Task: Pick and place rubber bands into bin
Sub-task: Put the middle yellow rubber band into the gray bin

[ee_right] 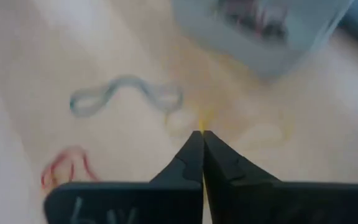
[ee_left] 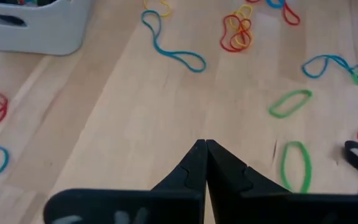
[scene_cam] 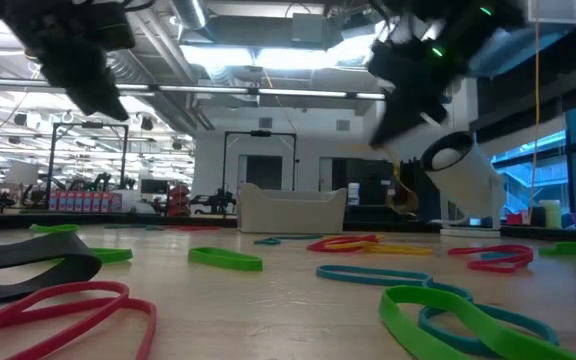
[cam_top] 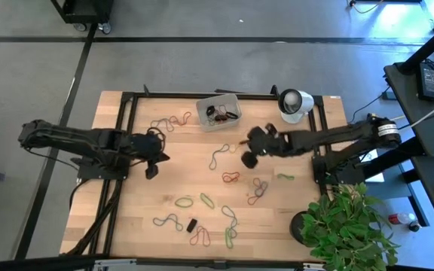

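Observation:
Many rubber bands in green, red, blue, orange and black lie scattered flat on the wooden table. The greyish bin stands near the table's far edge with a few bands inside; it also shows in the low view and the right wrist view. My right gripper hovers near-right of the bin, shut on a yellow rubber band. My left gripper hangs over bare wood at the table's left, shut and empty. My right gripper pinches a yellow rubber band between its two shut fingers; a thin yellow strip shows at their tips and along the seam between them. The gripper is raised above the table. How the band hangs does not show through the blur.
A white round object with a dark face stands at the far right corner, beside the right arm. A potted plant sits at the near right corner. A blue band and a red band lie below my right gripper.

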Controlling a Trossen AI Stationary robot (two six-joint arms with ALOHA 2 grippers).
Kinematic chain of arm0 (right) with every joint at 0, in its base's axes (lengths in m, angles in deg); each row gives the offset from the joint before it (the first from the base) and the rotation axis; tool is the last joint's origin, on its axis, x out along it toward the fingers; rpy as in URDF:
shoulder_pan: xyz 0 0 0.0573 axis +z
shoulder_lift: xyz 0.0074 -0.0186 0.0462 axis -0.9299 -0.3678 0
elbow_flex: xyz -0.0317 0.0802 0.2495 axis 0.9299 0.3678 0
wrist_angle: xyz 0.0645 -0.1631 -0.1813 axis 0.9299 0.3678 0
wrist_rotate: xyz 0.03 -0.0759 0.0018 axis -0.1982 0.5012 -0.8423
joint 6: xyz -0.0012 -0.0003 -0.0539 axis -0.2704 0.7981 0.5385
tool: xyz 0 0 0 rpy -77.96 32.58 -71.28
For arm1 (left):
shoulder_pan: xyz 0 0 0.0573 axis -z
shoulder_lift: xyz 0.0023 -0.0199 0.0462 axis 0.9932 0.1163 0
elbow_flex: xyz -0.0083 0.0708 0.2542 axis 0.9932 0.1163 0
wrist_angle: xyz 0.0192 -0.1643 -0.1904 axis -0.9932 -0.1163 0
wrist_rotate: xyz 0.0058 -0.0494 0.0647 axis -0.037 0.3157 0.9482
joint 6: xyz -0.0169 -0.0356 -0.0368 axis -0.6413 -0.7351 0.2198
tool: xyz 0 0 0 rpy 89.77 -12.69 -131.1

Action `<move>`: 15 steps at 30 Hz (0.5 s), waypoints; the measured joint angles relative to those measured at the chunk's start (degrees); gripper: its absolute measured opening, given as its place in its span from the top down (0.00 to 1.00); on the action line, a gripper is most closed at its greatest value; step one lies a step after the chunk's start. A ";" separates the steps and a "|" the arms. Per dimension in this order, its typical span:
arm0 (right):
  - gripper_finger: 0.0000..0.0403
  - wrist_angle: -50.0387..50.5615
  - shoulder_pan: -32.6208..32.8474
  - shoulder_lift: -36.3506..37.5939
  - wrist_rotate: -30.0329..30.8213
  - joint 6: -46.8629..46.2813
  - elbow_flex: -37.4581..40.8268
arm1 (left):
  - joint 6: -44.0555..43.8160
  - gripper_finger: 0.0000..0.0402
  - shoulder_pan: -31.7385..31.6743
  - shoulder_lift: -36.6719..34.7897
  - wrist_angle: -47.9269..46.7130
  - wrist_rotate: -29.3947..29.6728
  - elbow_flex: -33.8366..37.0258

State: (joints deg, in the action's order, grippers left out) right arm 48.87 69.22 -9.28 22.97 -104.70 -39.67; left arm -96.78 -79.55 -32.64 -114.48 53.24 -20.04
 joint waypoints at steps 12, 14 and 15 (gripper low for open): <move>1.00 2.74 -11.20 -22.11 0.13 23.32 -36.69 | 2.45 0.99 -0.22 -9.65 5.02 0.61 9.03; 1.00 4.82 -13.40 -27.25 -0.42 24.14 -41.53 | 1.79 1.00 -0.22 -10.06 5.14 0.60 9.89; 1.00 5.81 -14.47 -29.73 -0.54 24.16 -43.64 | 1.42 1.00 -0.22 -10.24 5.30 0.58 10.32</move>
State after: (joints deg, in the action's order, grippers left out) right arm 54.68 54.75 -39.01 22.43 -80.53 -83.30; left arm -95.36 -79.77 -42.88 -109.18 53.82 -9.72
